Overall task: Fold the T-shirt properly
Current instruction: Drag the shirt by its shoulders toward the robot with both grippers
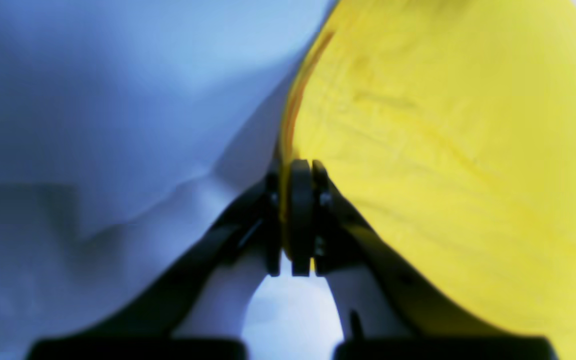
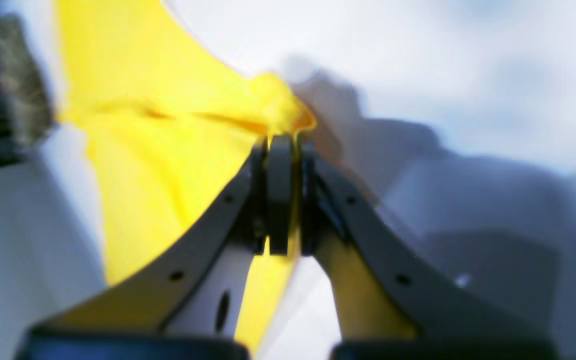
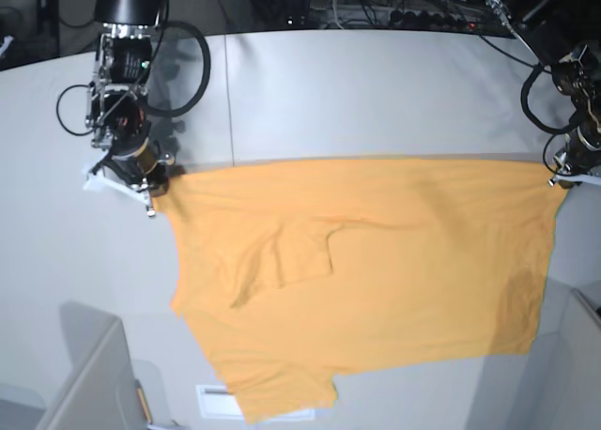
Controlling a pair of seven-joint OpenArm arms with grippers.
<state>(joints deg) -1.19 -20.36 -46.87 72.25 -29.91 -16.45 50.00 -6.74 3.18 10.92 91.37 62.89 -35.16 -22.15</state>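
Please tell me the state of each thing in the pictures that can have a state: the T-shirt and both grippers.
T-shirt: spread out on the table, stretched between the two grippers along its far edge, one sleeve folded over the body, not yet folded up.
Left gripper: shut on the T-shirt's edge.
Right gripper: shut on a bunched corner of the T-shirt.
Table: carries the T-shirt.

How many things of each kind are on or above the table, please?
T-shirt: 1
Grippers, left gripper and right gripper, jaws shut on the shirt: 2
Table: 1
Total: 4
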